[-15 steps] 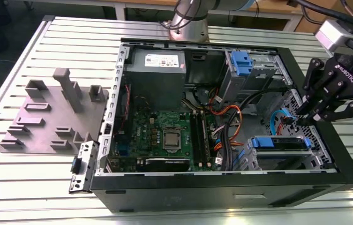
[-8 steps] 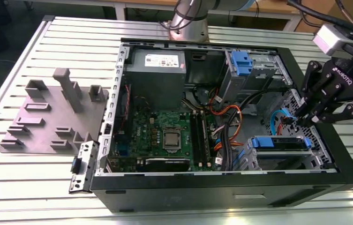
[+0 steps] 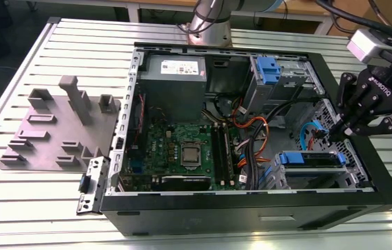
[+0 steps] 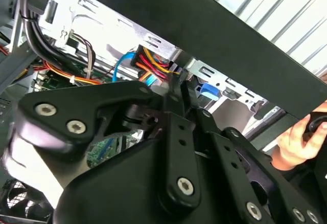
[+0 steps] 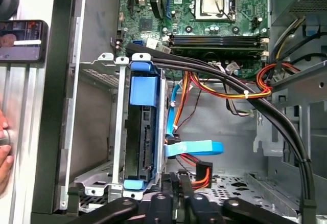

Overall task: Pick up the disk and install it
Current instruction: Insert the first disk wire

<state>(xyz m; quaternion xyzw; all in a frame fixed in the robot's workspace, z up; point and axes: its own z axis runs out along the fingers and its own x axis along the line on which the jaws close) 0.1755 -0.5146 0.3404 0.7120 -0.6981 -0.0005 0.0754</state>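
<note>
Open case (image 3: 251, 208), one disk (image 5: 143, 137) seated

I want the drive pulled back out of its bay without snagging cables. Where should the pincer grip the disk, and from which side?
Probably by the blue carrier rail at the disk's exposed end, approaching from the open side of the case. The disk sits edge-on in its metal bay, and the orange and blue cables crowd its connector side.
</note>
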